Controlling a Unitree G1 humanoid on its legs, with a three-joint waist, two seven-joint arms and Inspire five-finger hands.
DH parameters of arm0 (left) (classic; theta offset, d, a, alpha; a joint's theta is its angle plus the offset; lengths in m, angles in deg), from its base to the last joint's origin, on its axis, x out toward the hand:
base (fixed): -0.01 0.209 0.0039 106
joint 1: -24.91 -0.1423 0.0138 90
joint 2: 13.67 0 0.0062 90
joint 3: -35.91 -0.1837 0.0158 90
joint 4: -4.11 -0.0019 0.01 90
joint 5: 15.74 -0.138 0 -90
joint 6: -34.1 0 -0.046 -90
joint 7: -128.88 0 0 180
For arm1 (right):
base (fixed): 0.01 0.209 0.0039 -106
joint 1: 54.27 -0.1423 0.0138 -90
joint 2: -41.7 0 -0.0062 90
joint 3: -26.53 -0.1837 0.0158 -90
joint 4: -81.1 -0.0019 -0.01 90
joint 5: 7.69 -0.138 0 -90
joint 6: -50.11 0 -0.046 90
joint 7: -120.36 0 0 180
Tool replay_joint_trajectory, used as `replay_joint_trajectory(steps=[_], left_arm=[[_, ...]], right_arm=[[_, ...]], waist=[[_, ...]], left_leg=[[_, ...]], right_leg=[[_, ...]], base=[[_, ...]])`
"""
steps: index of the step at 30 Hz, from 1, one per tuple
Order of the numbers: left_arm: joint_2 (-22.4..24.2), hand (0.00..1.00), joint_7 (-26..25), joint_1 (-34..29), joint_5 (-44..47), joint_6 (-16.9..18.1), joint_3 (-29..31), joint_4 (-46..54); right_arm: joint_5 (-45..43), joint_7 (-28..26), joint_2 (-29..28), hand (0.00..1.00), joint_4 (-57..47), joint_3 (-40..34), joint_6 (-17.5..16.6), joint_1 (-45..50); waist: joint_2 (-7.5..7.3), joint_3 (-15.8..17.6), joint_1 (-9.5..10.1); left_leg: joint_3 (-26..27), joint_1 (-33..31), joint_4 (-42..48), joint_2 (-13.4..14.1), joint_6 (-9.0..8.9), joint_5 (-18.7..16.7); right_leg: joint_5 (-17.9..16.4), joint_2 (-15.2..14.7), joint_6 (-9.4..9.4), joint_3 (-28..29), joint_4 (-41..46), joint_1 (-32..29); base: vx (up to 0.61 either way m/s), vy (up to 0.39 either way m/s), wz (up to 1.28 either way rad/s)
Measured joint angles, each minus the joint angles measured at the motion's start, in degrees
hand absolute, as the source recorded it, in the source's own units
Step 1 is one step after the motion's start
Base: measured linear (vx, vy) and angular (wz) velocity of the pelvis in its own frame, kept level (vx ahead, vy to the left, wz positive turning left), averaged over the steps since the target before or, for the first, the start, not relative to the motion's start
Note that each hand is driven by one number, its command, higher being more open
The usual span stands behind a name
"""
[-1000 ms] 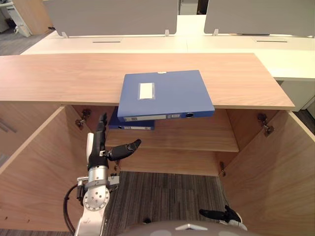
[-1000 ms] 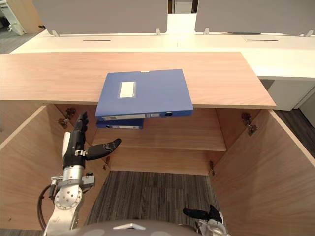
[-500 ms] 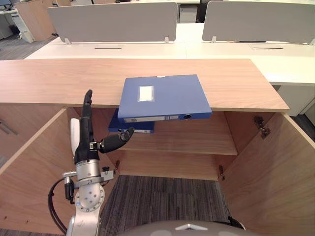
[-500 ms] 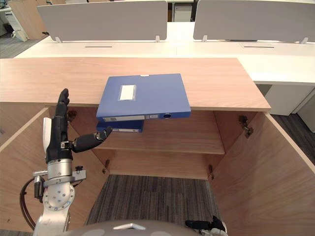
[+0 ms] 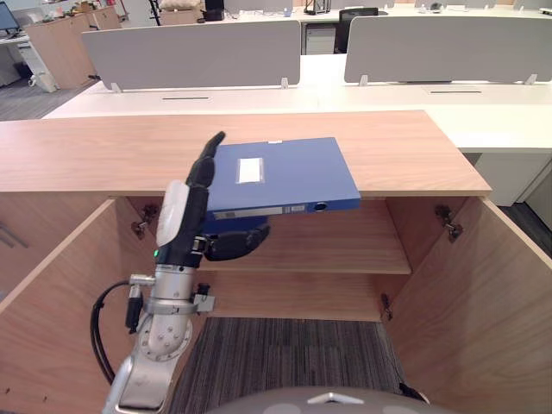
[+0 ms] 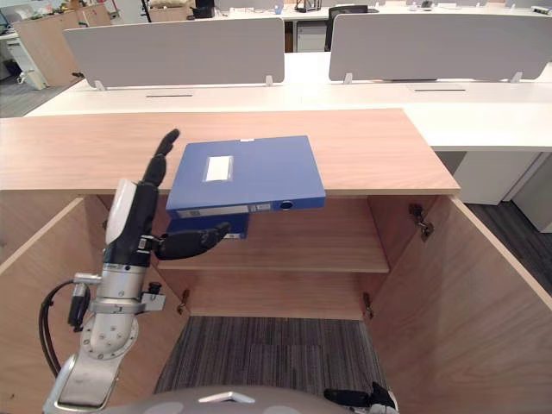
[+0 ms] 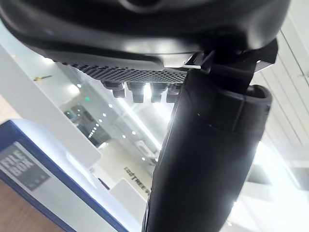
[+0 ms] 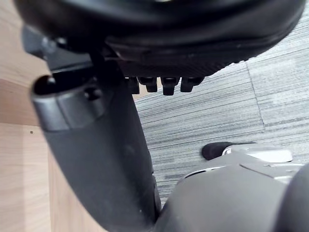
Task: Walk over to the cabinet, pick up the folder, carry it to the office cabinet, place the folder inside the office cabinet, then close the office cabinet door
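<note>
Raised since the earlier frame, the left hand (image 5: 191,216) is now standing level with the left edge of the blue folder (image 5: 285,172), where before it was hanging lower, in front of the cabinet opening. The folder is lying flat on the wooden tabletop (image 5: 86,155) of the cabinet, its near edge jutting out over the front. The left hand is holding its fingers straight and close together, pointing up past the folder's left edge, with the thumb spread out sideways beneath the overhang; whether the fingertips are touching the folder cannot be told. A second blue folder (image 6: 220,226) is lying on the shelf (image 5: 345,250) inside the cabinet, just behind the thumb. Both cabinet doors, the left door (image 5: 52,285) and the right door (image 5: 483,293), are standing open. The right hand (image 6: 358,398) is hanging low over the grey carpet (image 5: 285,362), and it is open. White desks with grey dividers (image 5: 198,52) are standing behind the cabinet.
</note>
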Motion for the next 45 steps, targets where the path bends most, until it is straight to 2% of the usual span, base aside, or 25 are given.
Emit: replay_joint_trajectory(steps=[7,12,21,28,29,45], left_arm=[[-1.1,1.00,0.1,3.6,-6.8,0.6,-4.7,-0.3],[-2.6,1.00,-1.0,5.6,-13.7,0.4,-6.5,-5.7],[-2.5,1.00,-2.0,5.6,-23.6,-4.4,-6.7,-12.7],[-1.9,1.00,-3.5,6.6,-26.4,-6.1,-6.6,-14.6],[-1.7,0.00,-3.6,6.9,-26.6,-6.7,-6.6,-15.0],[3.0,0.00,-9.5,9.9,-30.6,-7.9,-2.5,-15.4]], right_arm=[[-0.1,0.0,0.0,1.00,0.4,0.0,-0.1,0.3],[-0.1,0.0,0.2,1.00,0.4,0.0,-0.1,0.4],[-0.1,0.0,0.1,1.00,0.4,0.1,-0.1,0.4],[-0.1,0.0,0.1,1.00,0.4,0.1,-0.1,0.4],[-0.1,0.0,0.1,1.00,0.4,0.1,-0.1,0.4],[-0.3,-0.3,0.2,1.00,0.4,-0.1,0.0,0.2]], waist=[[-0.03,-0.1,-0.65],[-0.02,-0.1,-0.86],[-0.63,0.2,-1.15],[-0.79,0.3,-1.29],[-0.80,0.3,-1.33],[-0.77,0.4,-1.88]], left_leg=[[0.5,0.4,-0.4,0.0,0.01,0.0],[0.4,0.7,-0.7,-0.2,0.01,0.0],[0.3,0.5,-0.8,-0.4,0.03,0.0],[0.3,0.3,-0.8,-0.5,0.08,-0.1],[0.3,0.3,-0.8,-0.5,0.09,-0.1],[1.0,0.3,-1.0,-0.5,-0.04,-0.7]], right_leg=[[0.0,0.0,0.00,0.6,0.0,-0.1],[0.0,0.0,-0.02,0.5,-0.3,0.0],[0.1,-0.3,-0.01,0.5,-1.1,0.0],[0.6,-0.3,-0.04,0.6,-2.0,0.2],[0.6,-0.3,-0.04,0.6,-2.0,0.2],[0.8,-0.3,0.14,1.2,-2.9,0.2]], base=[[0.00,-0.002,-0.02],[0.00,0.000,0.00],[0.00,0.000,0.00],[0.00,0.000,0.00],[0.00,0.000,0.00],[0.00,-0.002,-0.01]])
